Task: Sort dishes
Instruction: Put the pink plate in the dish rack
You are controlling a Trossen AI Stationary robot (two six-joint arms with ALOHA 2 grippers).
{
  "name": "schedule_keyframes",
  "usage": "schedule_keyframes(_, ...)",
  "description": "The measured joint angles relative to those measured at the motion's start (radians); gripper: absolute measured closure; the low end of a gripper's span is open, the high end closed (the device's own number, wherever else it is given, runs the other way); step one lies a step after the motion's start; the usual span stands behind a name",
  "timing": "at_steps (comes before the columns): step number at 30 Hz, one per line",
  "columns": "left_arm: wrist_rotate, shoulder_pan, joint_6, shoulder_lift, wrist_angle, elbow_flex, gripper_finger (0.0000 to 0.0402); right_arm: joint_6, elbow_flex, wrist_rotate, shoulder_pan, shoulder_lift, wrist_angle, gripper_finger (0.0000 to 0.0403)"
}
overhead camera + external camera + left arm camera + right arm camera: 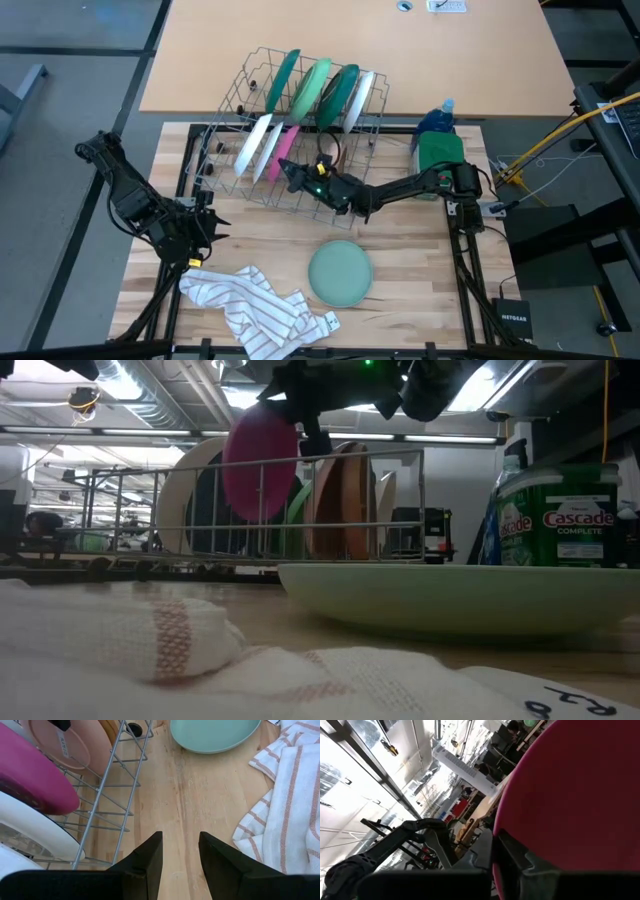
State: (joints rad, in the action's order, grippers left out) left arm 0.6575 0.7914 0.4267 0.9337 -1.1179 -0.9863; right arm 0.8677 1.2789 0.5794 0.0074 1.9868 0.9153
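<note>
Pink plate [261, 460] pinched in right end effector [291, 172] over rack [240, 95], left end effector [180, 851] part-open, empty, Cascade Complete tub [565, 520].

Wooden surface [400, 250] with rack, plate, cloth and soap containers

A wire dish rack [230, 110] stands in the upper middle of the high view, straddling the seam where the pale butcher-block surface meets a smoother tan board [350, 50] behind it. A light green plate [340, 272] lies flat at lower centre, just beside a crumpled white striped cloth [255, 305] at lower left. At upper right, beside the rack, sit a green-lidded container [440, 152] and a blue bottle [436, 118].
</note>
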Motion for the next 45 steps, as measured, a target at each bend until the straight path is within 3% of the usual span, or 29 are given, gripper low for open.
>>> schedule_keyframes(6, 0.000, 0.000, 0.000, 0.000, 0.000, 0.000, 0.0283, -0.007, 0.000, -0.006, -0.002, 0.000, -0.023, 0.0371)
schedule_keyframes(11, 0.000, 0.000, 0.000, 0.000, 0.000, 0.000, 0.0283, -0.009, 0.000, -0.085, -0.003, 0.000, -0.033, 0.0394)
schedule_keyframes(18, 0.000, 0.000, 0.001, 0.000, 0.000, 0.000, 0.0283, -0.009, -0.001, -0.104, -0.003, 0.000, -0.038, 0.0395)
schedule_keyframes(26, 0.000, 0.000, 0.001, 0.000, 0.000, 0.000, 0.0283, -0.014, -0.001, -0.226, -0.004, 0.000, -0.076, 0.0398)
schedule_keyframes(45, 0.000, 0.000, 0.011, 0.000, 0.000, 0.000, 0.0283, 0.098, -0.002, -0.233, -0.089, 0.000, -0.158, 0.0393)
